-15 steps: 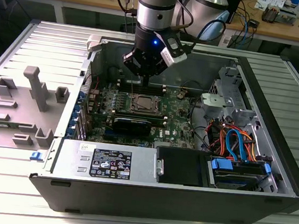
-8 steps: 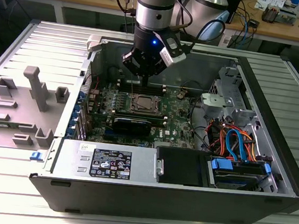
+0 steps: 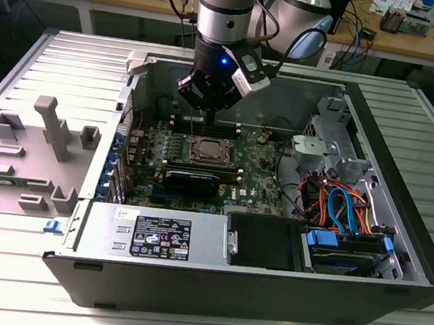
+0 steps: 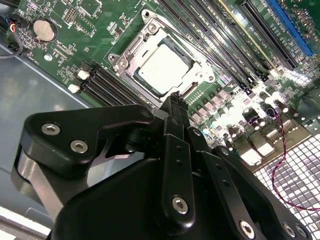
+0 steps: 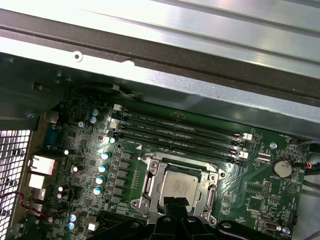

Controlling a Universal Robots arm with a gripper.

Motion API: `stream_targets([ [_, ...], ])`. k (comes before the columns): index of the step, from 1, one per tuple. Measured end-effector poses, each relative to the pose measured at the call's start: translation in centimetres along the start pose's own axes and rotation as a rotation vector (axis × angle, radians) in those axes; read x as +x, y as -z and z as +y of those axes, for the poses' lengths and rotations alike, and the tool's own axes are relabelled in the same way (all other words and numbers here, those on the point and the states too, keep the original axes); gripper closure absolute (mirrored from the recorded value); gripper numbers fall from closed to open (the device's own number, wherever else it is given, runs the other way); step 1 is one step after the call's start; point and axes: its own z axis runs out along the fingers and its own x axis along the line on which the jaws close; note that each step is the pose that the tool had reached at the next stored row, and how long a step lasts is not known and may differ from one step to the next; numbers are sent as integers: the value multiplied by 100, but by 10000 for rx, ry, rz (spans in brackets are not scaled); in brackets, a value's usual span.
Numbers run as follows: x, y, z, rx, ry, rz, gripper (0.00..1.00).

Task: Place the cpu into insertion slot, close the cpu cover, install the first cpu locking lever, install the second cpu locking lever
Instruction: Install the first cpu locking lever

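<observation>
Since the cpu already lies flat in the insertion slot, the first step looks done. The cpu cover appears lowered as well: its thin silver frame lies around the chip, whose dull grey metal top shows through the square window. Whether either locking lever is latched I cannot tell, as the thin wire arms along the socket's sides are too fine to read. By my judgement the lever work is what remains.

The end effector hangs just above the socket's edge, its black fingers drawn narrow together and holding nothing. I cannot tell whether the tips touch the frame.

The socket sits near the middle of the green motherboard. A bank of long black memory slots runs between it and the board edge along the case wall. The board is matt and crowded with small shiny capacitors, and a round coin battery sits toward one corner.

The open computer case is dark sheet metal with a brushed grey interior. It lies on its side on the ribbed metal bench. Grey blocky plastic fixtures stand toward the bench edge at the exterior view's left, well apart from the board.
</observation>
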Motion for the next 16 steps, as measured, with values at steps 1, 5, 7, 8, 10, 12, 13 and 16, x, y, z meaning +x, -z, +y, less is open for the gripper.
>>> stream_targets([
  [1,0,0,0,-1,0,0,89],
  [5,2,0,1,-1,1,0,89],
  [7,28,0,6,0,3,-2,89],
  [8,60,1,13,-1,6,-2,89],
  [10,95,1,20,0,14,-3,89],
  [12,124,1,24,0,26,-3,89],
  [13,164,1,31,0,38,-2,89],
  [16,240,-23,49,9,-47,-24,89],
])
